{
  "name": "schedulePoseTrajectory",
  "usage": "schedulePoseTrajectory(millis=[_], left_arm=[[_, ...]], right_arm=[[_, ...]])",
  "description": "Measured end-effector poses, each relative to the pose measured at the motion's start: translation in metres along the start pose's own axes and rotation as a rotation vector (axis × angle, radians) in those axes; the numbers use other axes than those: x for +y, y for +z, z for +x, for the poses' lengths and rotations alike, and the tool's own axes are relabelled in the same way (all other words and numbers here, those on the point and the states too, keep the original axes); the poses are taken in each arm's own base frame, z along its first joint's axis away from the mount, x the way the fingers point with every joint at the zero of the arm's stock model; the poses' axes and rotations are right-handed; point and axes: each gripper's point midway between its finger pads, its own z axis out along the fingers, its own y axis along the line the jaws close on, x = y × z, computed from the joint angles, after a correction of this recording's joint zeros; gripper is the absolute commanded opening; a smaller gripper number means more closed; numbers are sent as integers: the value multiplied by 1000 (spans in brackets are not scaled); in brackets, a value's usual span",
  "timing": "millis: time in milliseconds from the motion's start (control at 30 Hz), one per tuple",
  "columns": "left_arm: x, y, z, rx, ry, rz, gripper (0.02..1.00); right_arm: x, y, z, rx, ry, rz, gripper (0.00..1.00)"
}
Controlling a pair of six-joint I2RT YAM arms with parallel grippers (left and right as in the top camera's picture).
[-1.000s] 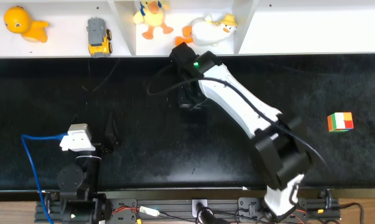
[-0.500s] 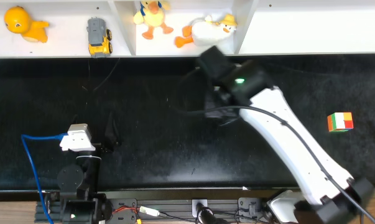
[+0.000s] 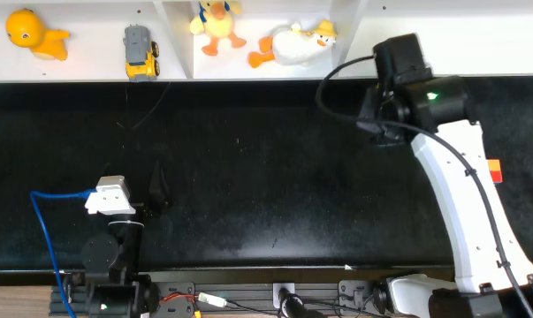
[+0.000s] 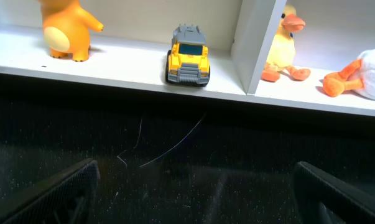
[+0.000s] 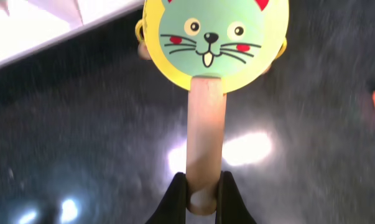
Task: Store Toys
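My right gripper (image 5: 201, 188) is shut on the wooden handle of a cat-face rattle (image 5: 213, 38), a green face with a yellow rim. It hangs over the black mat near the white shelf's edge (image 5: 32, 31). From above, the right gripper (image 3: 383, 132) sits just in front of the shelf's right compartment (image 3: 434, 44). A coloured cube (image 3: 494, 170) on the mat is partly hidden behind the right arm. My left gripper (image 4: 199, 208) is open and holds nothing, low over the mat at the front left (image 3: 156, 189), facing the shelf.
The shelf holds an orange dinosaur-like figure, a yellow truck (image 3: 140, 51), a yellow duck plush (image 3: 217, 25) and a white duck plush (image 3: 297, 44). White dividers (image 3: 178, 35) separate the compartments. A blue cable (image 3: 45, 221) loops by the left arm's base.
The right arm has swung from the middle of the mat to the right, toward the shelf's right compartment. The left arm has not moved.
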Motion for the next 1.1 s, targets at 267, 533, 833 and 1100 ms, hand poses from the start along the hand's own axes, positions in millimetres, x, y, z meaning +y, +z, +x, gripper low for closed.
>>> schedulePoseTrajectory(millis=[267,533,833,1100], left_arm=[[0,0,0,0,0,0,998],[0,0,0,0,0,0,998],[0,0,0,0,0,0,998],[0,0,0,0,0,0,998]], right_arm=[[-19,17,-44,-78,-54,-28,45],[-4,53,-68,-92,-298,-107,47],[17,89,-103,-189,-387,-143,45],[22,121,-108,-176,-399,-139,47]])
